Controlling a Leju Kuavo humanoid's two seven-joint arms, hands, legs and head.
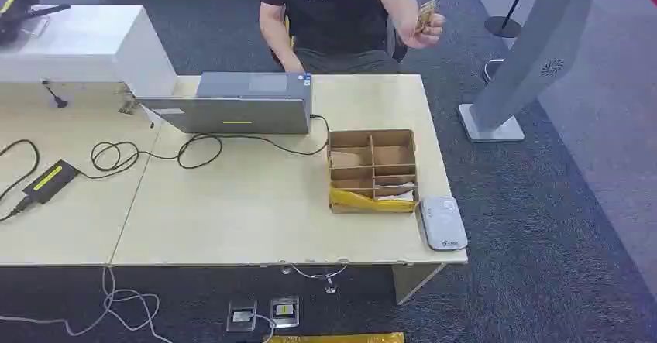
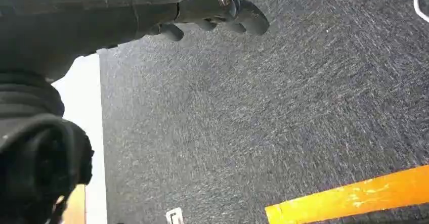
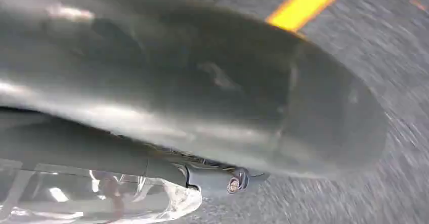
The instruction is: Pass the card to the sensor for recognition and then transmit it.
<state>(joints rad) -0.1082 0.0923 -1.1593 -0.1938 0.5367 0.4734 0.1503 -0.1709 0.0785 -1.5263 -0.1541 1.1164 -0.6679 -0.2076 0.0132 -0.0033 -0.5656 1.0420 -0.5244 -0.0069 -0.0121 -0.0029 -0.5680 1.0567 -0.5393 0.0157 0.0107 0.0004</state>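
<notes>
A person seated behind the table holds a small yellowish card (image 1: 428,12) up in one hand, beyond the table's far right corner. The sensor (image 1: 442,222), a flat grey-white pad, lies at the table's front right edge. My left hand (image 2: 212,11) hangs over dark carpet with its fingers loosely apart, holding nothing. My right hand (image 3: 222,133) is blurred. Its thick grey thumb and a dark fingertip (image 3: 238,181) hang over the carpet with nothing between them.
A cardboard box (image 1: 372,169) with several compartments and a yellow packet stands just left of the sensor. An open grey laptop (image 1: 240,104), looped black cables and a black power brick (image 1: 51,180) lie on the light wooden table (image 1: 256,219). A grey stand (image 1: 534,49) rises at the right.
</notes>
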